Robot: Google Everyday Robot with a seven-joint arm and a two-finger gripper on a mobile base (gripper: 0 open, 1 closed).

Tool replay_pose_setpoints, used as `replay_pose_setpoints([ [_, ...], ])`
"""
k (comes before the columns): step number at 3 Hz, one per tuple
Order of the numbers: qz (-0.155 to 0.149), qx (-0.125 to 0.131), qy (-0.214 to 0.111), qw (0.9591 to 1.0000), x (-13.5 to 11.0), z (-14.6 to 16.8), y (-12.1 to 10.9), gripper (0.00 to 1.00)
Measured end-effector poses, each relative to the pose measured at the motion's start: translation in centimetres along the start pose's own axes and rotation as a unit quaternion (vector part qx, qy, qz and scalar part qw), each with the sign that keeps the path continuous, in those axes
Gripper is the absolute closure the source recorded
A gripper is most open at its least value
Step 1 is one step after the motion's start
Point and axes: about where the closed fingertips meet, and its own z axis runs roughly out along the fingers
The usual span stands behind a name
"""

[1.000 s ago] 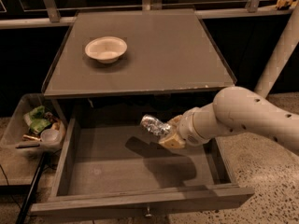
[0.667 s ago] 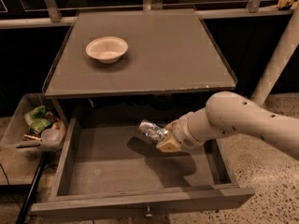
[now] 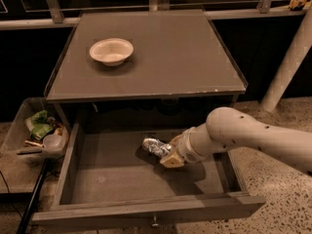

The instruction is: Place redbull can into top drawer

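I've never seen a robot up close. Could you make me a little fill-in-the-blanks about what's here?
The top drawer stands ____ (open/shut). Over it, the gripper holds the silver ____. The white bowl sits on the ____, outside the drawer.
Missing words: open; redbull can; tabletop.

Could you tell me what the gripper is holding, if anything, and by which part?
The gripper holds the can by its right end, over the open drawer.
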Motion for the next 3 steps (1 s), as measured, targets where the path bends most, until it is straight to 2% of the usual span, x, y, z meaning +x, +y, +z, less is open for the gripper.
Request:
replay_pose_setpoints([
  [3,0.016,-0.007,0.005,0.9998,1.7,2.4,0.9,1.0],
])
